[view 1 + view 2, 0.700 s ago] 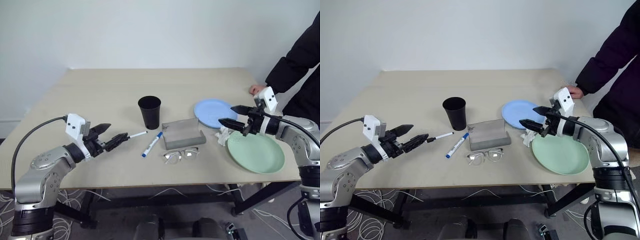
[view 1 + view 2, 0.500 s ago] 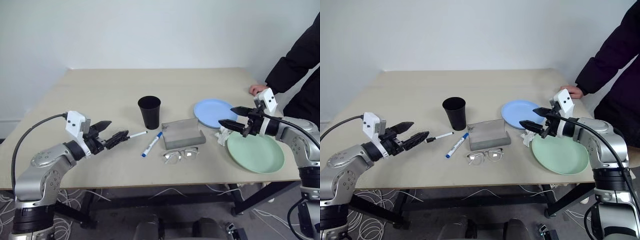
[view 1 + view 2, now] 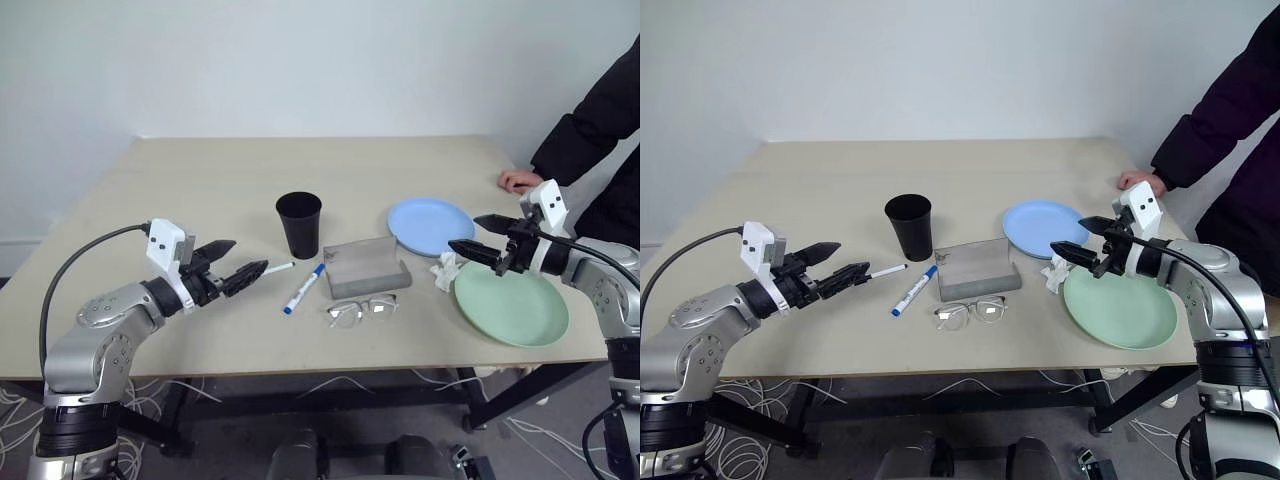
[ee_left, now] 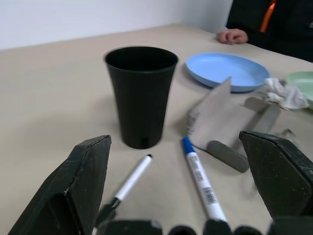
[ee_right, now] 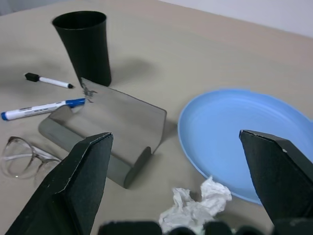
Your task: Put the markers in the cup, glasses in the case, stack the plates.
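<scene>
Here the black-capped marker (image 3: 272,268) lies on the table (image 3: 200,190) just ahead of the left gripper (image 3: 242,264), whose jaws stand wide with nothing between them, its capped end nearest their tips. The blue-capped marker (image 3: 303,288) lies a little farther out from those jaws, and the black cup (image 3: 299,224) stands upright beyond both pens. Past the blue-capped marker, the grey case (image 3: 366,267) sits open with its lid raised, and the glasses (image 3: 361,309) rest on the table just beside the case, on its near side.

The right gripper (image 3: 475,237) hovers with its jaws spread wide, holding nothing, over the gap between the two plates. The light blue plate (image 3: 428,224) lies just beyond those jaws and the mint green plate (image 3: 511,303) just behind and below them, the two plates near each other, neither stacked. A crumpled white tissue (image 3: 445,270) lies under the right jaws, against the green plate's rim.

The table is a pale beige surface backed by a plain white wall (image 3: 300,60). A person's hand (image 3: 518,179) rests on the far edge beyond the right jaws, with a dark sleeve (image 3: 590,115) above it. White cables (image 3: 130,450) lie on the floor beneath.
</scene>
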